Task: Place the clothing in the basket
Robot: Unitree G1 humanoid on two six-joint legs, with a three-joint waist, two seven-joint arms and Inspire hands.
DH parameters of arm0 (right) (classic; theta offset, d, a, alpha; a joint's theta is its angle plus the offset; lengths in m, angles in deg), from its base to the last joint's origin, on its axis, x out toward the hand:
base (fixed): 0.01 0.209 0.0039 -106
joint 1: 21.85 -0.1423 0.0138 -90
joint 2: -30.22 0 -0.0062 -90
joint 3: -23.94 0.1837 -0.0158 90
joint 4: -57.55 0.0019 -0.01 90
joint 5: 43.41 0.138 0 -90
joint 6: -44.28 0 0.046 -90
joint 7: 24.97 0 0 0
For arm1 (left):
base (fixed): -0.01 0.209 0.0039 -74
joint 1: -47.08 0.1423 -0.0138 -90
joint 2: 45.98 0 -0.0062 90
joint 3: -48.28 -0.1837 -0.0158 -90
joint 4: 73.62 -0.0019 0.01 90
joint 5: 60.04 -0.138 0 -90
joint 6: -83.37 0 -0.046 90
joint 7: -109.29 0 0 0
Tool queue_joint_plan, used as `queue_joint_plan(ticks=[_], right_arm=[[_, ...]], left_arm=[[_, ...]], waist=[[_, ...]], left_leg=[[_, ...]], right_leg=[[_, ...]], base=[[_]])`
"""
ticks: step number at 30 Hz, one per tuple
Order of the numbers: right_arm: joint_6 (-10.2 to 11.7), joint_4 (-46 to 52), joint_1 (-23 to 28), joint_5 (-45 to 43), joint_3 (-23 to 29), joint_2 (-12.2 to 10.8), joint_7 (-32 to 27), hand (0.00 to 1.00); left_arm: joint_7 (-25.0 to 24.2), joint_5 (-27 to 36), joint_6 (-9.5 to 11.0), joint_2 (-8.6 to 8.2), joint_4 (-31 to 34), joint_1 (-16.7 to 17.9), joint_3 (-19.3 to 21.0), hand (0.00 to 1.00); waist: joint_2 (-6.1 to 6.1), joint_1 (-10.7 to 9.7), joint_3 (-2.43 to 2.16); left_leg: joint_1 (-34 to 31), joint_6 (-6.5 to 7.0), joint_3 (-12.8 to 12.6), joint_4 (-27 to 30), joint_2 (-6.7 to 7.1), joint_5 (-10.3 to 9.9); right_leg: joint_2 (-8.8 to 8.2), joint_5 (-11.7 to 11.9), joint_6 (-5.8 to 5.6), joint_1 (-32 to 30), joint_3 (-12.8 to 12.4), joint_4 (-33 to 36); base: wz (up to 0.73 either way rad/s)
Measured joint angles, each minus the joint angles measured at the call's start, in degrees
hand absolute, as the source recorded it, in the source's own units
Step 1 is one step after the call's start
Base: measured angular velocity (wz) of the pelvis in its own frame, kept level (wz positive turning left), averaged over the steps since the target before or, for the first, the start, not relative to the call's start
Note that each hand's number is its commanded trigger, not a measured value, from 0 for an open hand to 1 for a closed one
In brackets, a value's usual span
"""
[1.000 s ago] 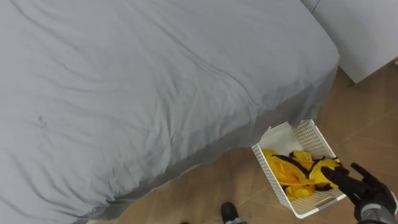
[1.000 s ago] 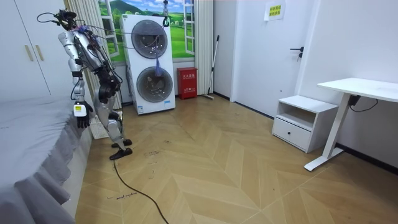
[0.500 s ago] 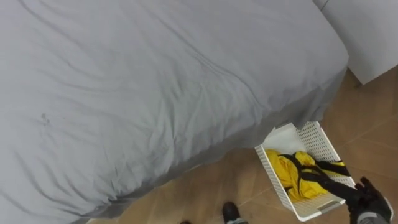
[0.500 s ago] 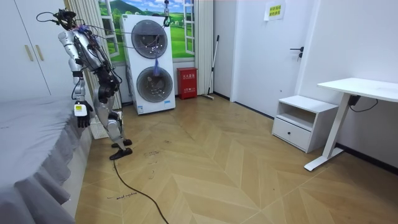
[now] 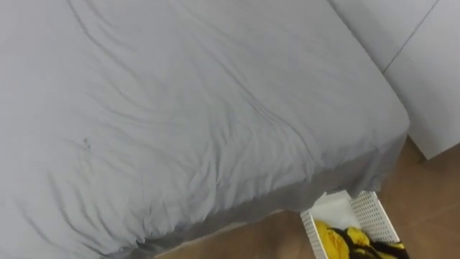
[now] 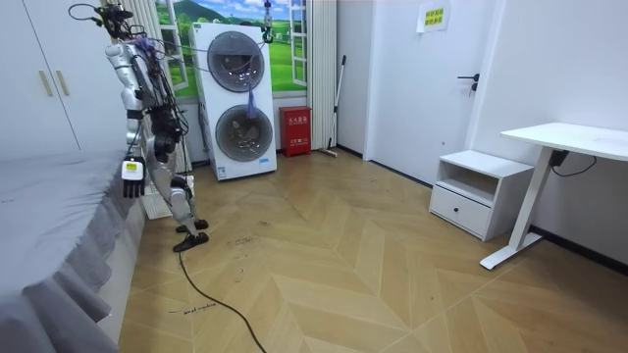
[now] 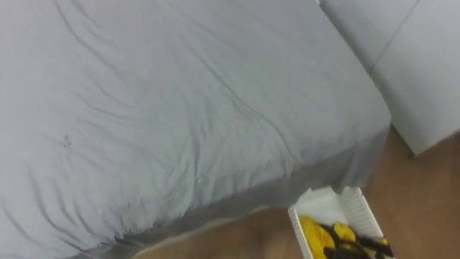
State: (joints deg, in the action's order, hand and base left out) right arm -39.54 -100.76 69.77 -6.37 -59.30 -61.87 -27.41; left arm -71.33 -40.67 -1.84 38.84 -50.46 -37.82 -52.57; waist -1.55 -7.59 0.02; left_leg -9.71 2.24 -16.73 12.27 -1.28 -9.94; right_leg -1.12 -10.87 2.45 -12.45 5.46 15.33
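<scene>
clothes [image 5: 332, 242], yellow and dark, lie in the white basket [image 5: 374, 213] at the frame's lower right, just beside the grey bed [image 5: 180, 108]. my right hand [image 6: 130, 182] hangs by the bed's edge in the room view; it is open. risk, i judge: basket half out of frame, so cloth slipping over its rim goes unnoticed.

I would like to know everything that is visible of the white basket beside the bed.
The basket is white, rectangular, seemingly plastic, and its walls are pierced by a grid of small holes. It stands upright with an open top on the wooden floor, close to the bed near its corner; whether they touch is unclear. Inside lie a yellow garment with black parts and, at the far end, something white, cloth or paper. The picture's lower edge cuts off its near part.
</scene>
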Motion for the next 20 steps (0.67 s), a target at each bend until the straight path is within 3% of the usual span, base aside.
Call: queue_joint_plan(ticks=[2,5,11,15,17,20], right_arm=[[-0.05,-0.69,2.38,-0.88,-0.66,-1.29,0.56,0.00],[-0.84,-1.46,3.72,-2.63,-0.64,-3.06,2.23,0.00],[-2.58,-2.86,3.59,-7.93,-3.92,-5.58,5.17,0.00],[-2.60,-2.92,2.65,-10.11,-7.07,-6.55,6.04,0.00],[-2.76,-2.90,2.04,-11.43,-8.36,-6.70,6.62,0.00],[-3.93,-2.97,0.32,-12.54,-8.93,-6.89,6.82,0.00]], left_arm=[[0.95,-0.28,0.06,-0.53,0.16,1.42,0.78,0.00],[1.38,-1.22,0.14,-1.33,0.09,2.38,2.27,0.00],[1.94,-6.55,0.14,-2.71,0.23,2.01,4.68,0.00],[2.70,-9.25,0.14,-3.43,0.28,1.83,5.88,0.00],[2.67,-11.45,0.14,-3.76,0.31,1.44,6.26,0.00],[2.83,-12.83,0.14,-3.80,0.39,1.31,7.30,0.00]], waist=[[1.12,0.12,-0.18],[2.11,0.63,-0.01],[2.12,3.16,0.17],[2.34,4.08,0.29],[2.86,4.69,0.61],[3.21,5.90,0.74]], left_leg=[[2.68,-0.05,1.71,-1.02,0.21,0.02],[5.46,-0.05,3.59,-1.73,0.87,0.01],[7.84,-0.04,6.54,-2.81,1.98,0.01],[8.68,-0.01,7.81,-2.85,2.53,0.00],[9.16,-0.01,9.12,-2.86,3.03,0.00],[9.46,0.02,8.92,-2.83,3.20,-0.02]], right_leg=[[-0.02,0.17,-0.23,4.15,1.81,-2.80],[-0.21,0.37,-0.53,8.31,3.03,-5.02],[-0.95,0.21,-1.38,12.56,5.46,-6.51],[-1.42,-0.13,-1.79,14.01,6.87,-6.74],[-1.83,-0.46,-2.05,14.92,8.24,-6.77],[-2.14,-0.75,-2.30,15.57,8.92,-6.57]], base=[[0.50],[0.33],[0.25],[0.20],[0.29],[0.16]])
